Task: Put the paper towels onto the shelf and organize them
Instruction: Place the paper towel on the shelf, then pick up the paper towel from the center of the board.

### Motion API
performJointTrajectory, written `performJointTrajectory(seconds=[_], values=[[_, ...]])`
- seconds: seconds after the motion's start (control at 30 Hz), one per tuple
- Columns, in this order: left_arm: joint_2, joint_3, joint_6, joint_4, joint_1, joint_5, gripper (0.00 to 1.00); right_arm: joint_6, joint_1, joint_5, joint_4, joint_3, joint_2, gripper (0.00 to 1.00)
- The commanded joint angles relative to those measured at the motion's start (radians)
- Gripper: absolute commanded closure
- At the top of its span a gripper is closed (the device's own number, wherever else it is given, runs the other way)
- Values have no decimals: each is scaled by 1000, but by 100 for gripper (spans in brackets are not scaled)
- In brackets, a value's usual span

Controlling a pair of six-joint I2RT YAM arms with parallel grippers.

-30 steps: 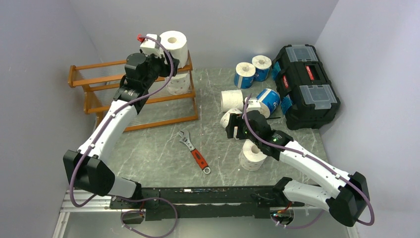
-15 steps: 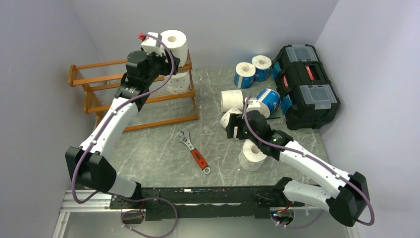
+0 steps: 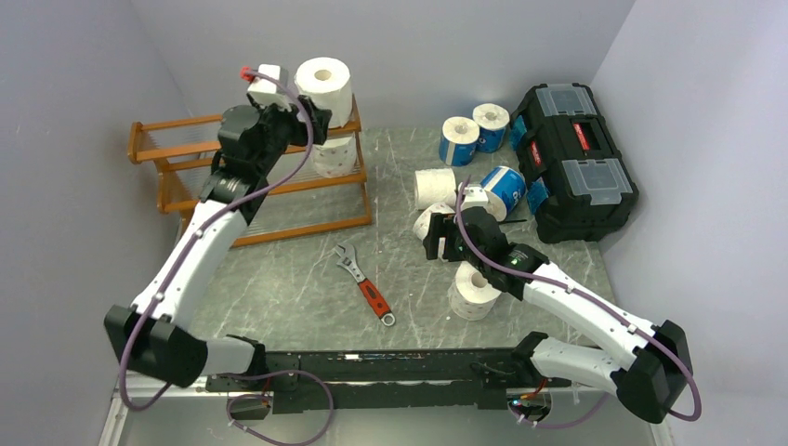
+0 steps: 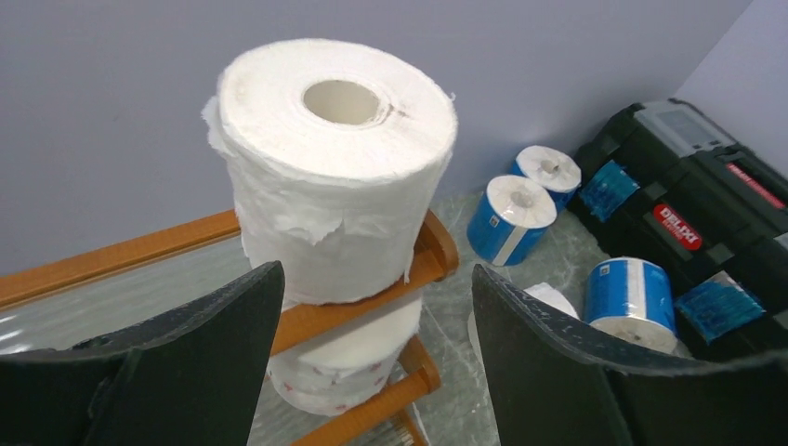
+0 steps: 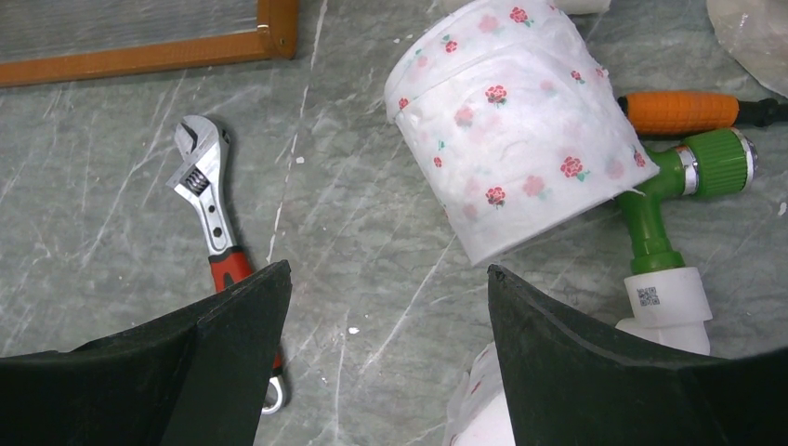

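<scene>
1. The left pincer (image 4: 374, 274) gapes wide, holding nothing; a fluffy white roll (image 4: 334, 167) (ragged edge) stands upright just ahead on the wooden shelf (image 4: 432, 251).
2. The right pincer (image 5: 386, 274) is wide open and empty; a rose-printed roll (image 5: 516, 139) lies just ahead.

The left arm (image 3: 200, 237) stretches up and forward from its base, with its wrist raised level with the top of the shelf (image 3: 177, 122), at that shelf's right end. The left gripper (image 4: 376, 279) has its jaws parted wide. The right arm (image 3: 576, 302) bends low, well right of the shelf. The right gripper (image 5: 390, 274) points downward, jaws wide apart.
</scene>
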Motion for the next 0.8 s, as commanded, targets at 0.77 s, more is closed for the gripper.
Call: performJointTrajectory(seconds=[0.77], values=[[-741,-755,-385,-218,-101,-5,1,138,-34,238,-67,-17,-143,21]])
